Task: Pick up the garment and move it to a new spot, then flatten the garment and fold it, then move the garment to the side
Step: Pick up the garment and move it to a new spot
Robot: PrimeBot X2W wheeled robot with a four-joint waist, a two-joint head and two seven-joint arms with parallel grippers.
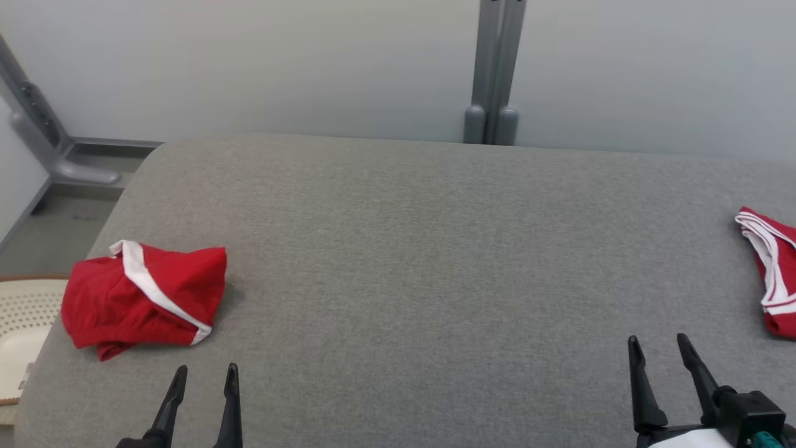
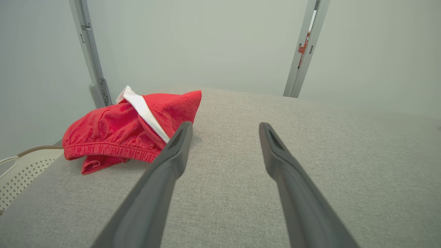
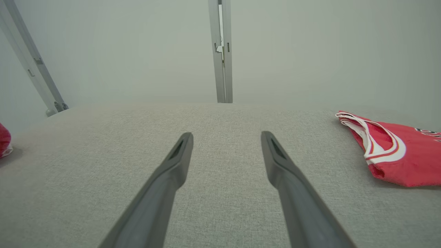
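1. Your left fingers (image 1: 170,398) stand spread apart with nothing between them, low over the grey counter (image 1: 423,249).
2. Your right fingers (image 1: 640,386) are released too, parted wide with only bare grey cloth between them.
3. The red shorts (image 1: 143,298) lie crumpled just ahead of your left fingers and a little off to their left. They are near the tips, with a strip of counter in between.
4. From the left wrist you see the shorts (image 2: 117,134) bunched up, the elastic waistband facing you. A white stripe runs across the top towards the tip of your left-hand finger (image 2: 172,162).
5. A red jersey (image 1: 777,274) with white trim lies ahead of your right fingers and well off to their right, cut by the picture's edge.
6. From the right wrist that jersey (image 3: 396,155) lies flat, to the right of your fingers (image 3: 172,165) and apart from them.
7. Left of your left fingers, past the counter's edge, sits a pale perforated basket (image 1: 25,317).
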